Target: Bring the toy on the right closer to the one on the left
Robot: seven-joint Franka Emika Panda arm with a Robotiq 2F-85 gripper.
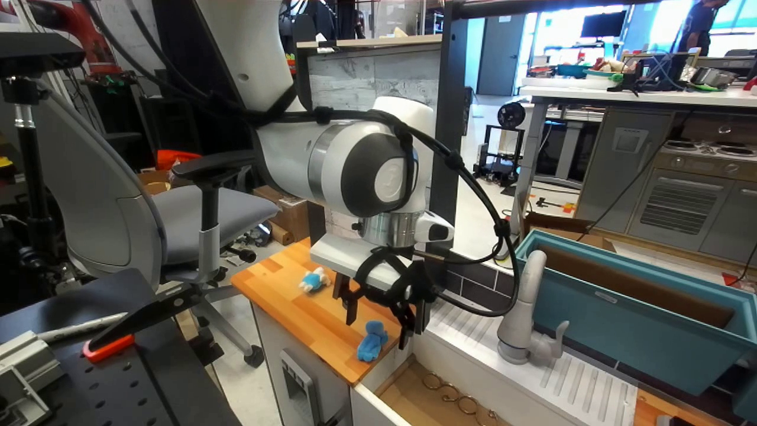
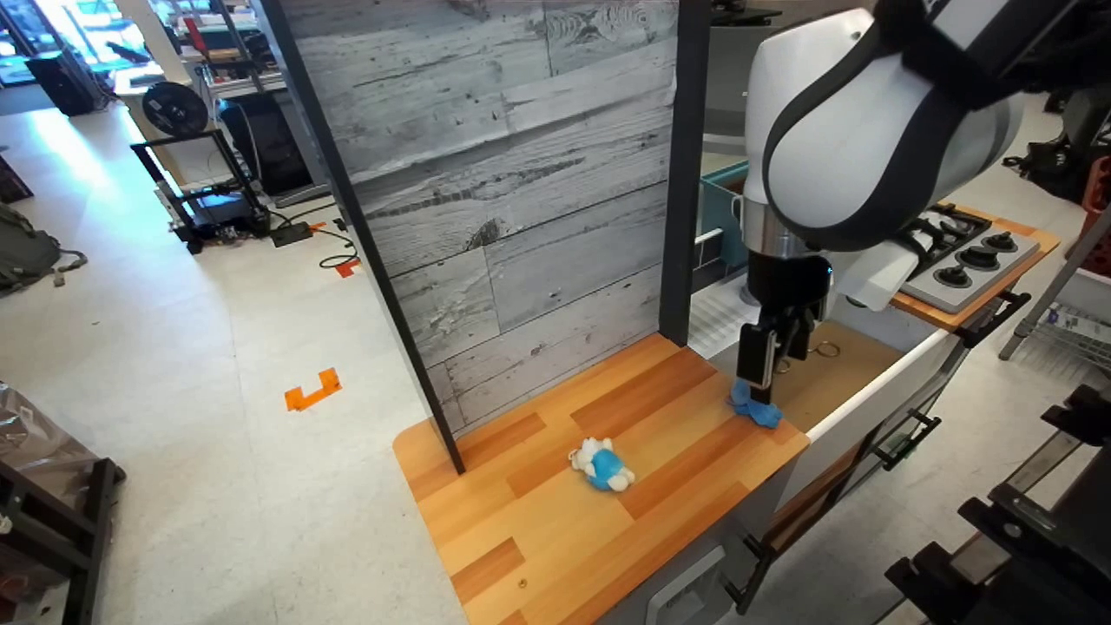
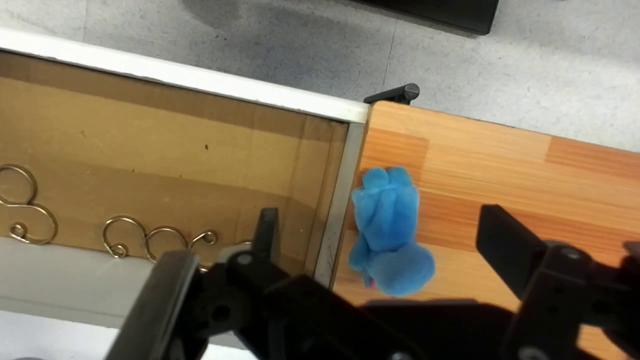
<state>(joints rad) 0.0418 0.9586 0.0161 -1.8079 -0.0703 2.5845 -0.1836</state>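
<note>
A blue plush toy [image 1: 372, 341] lies on the wooden counter [image 1: 284, 290] near its sink-side edge. It also shows in an exterior view [image 2: 753, 406], partly hidden by the fingers, and in the wrist view [image 3: 387, 220]. A white plush toy with a blue body [image 1: 314, 280] lies farther along the counter; it also shows in an exterior view [image 2: 602, 466] but is out of the wrist view. My gripper [image 1: 378, 332] is open and empty above the blue toy. In the wrist view the fingers [image 3: 380, 212] are wide apart, with the blue toy between them in the picture, apparently below the fingertips.
A sink basin [image 1: 426, 378] with curled metal hooks [image 1: 450, 391] adjoins the counter. A grey faucet [image 1: 523, 313] stands behind it, near a teal planter box [image 1: 627, 313]. A tall wood-patterned panel [image 2: 512, 191] rises along the counter's back edge.
</note>
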